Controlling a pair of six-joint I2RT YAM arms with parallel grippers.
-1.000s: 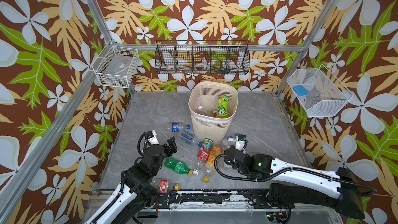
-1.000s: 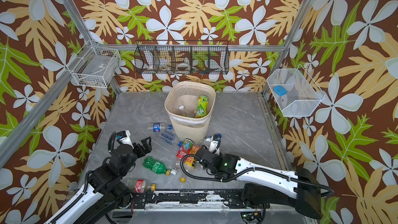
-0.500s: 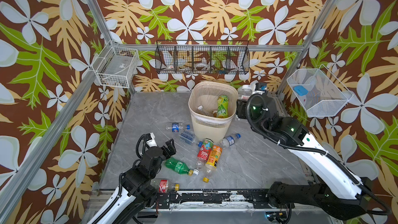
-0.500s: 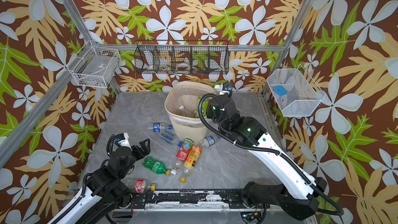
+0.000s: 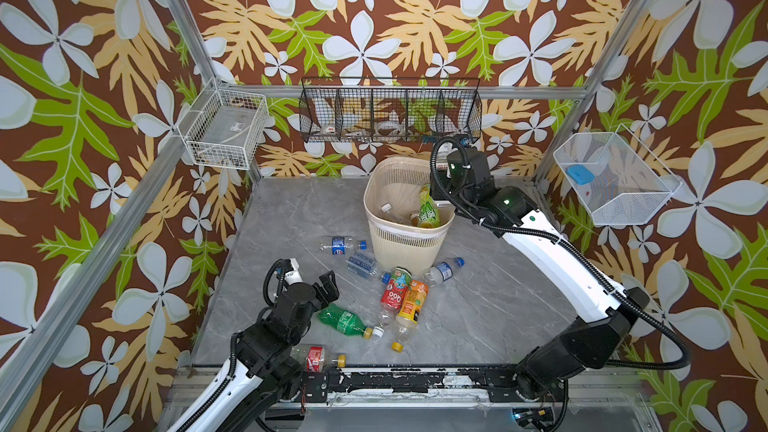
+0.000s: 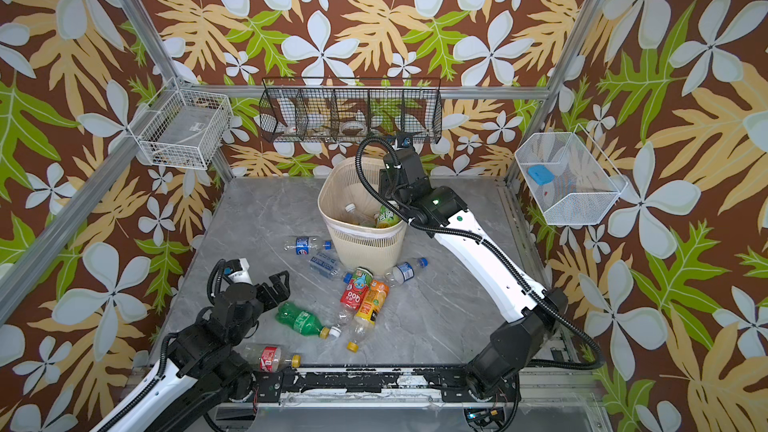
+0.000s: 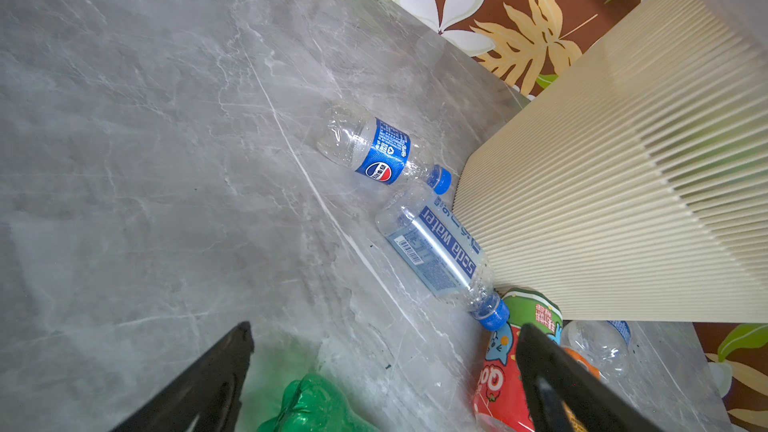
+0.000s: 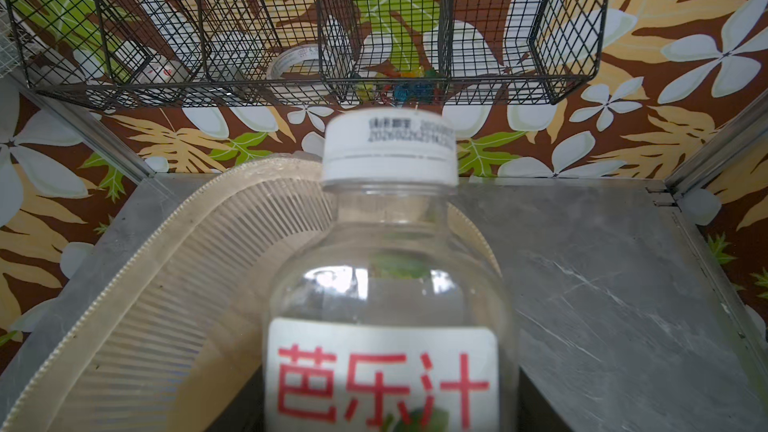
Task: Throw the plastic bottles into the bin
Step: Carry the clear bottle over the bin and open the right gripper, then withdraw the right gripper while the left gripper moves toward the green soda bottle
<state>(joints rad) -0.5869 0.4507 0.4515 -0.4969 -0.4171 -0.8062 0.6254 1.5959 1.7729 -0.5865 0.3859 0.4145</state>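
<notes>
Right wrist view shows in its lower middle a clear plastic bottle with a white cap and a white label printed in red characters [image 8: 390, 284]. It sits centred in the right end effector, which grasps it part-closed around the body; only dark edges of the fingers show beside the label. Behind the bottle curves the rim of the tall cream ribbed plastic bin [image 8: 166, 222].

In a top view the right end effector [image 5: 444, 162] hangs at the far right side of the bin's rim. Its arm rises from the front rail, bends at the elbow and slants across the grey marbled surface [image 5: 291, 209] to the bin. Inside the bin a green-labelled bottle [image 5: 428, 211] leans against the wall, with a clear bottle beside it.

The left end effector [image 7: 385, 328] is spread wide and holds nothing. Its black fingers [image 7: 224, 367] frame the base of a green plastic bottle [image 7: 316, 405] lying on the surface; whether they touch it I cannot tell. That arm is folded low at the front left, pointing toward the bin. More bottles lie loose on the surface before the bin: a clear blue-labelled cola bottle [image 7: 374, 151], a clear soda-water bottle [image 7: 440, 251] against the bin's wall, and a red-labelled bottle [image 5: 392, 292] beside an orange-labelled bottle [image 5: 409, 303].
</notes>
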